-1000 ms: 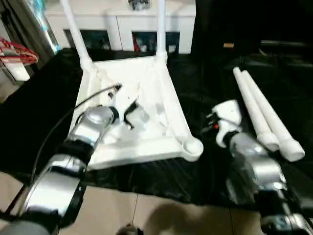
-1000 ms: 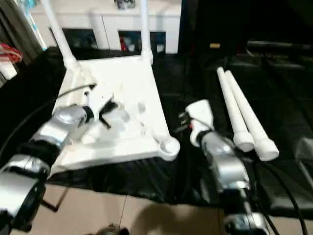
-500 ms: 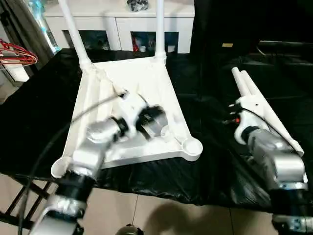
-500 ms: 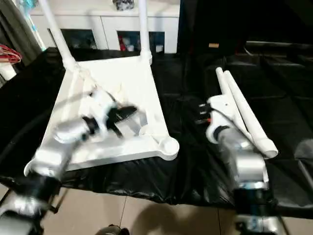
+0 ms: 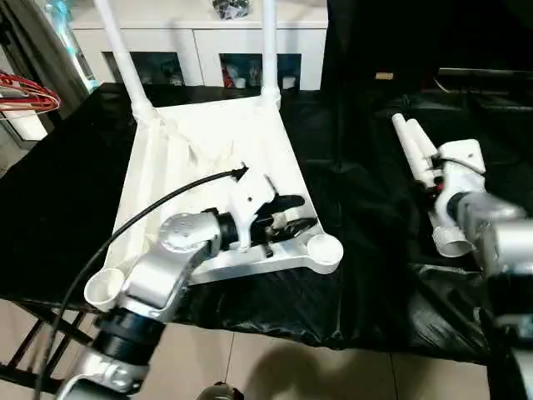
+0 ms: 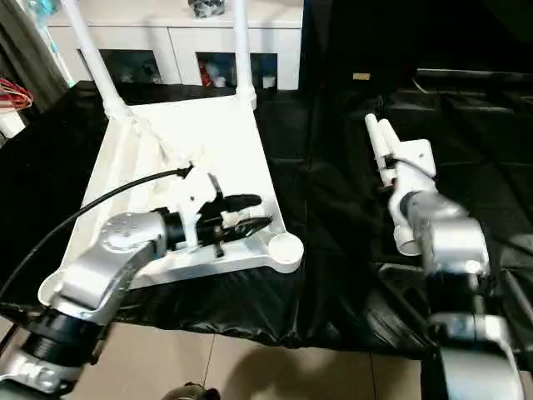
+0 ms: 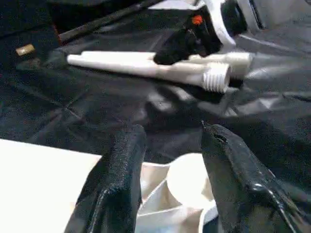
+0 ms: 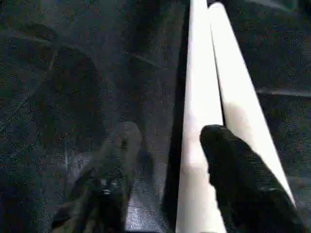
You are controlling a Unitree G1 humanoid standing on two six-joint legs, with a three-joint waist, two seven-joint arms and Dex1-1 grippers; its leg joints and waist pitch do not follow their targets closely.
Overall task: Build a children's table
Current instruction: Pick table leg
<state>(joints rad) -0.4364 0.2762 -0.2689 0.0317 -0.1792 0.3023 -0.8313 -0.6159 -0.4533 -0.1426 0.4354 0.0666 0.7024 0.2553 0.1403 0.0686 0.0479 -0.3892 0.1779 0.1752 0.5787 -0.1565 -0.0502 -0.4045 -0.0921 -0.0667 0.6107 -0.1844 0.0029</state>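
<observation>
White corner socket (image 5: 323, 248) sits empty; left claw (image 7: 170, 145) and right claw (image 8: 165, 141) both released.

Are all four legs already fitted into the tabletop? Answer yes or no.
No: two legs stand in the far sockets of the tabletop, while two loose legs lie on the black cloth beside the right gripper.

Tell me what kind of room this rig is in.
Probably an indoor lab or demo room done up like a home: a black-sheeted work table, a tiled floor, and a white cabinet with glass doors behind the upturned tabletop.
</observation>
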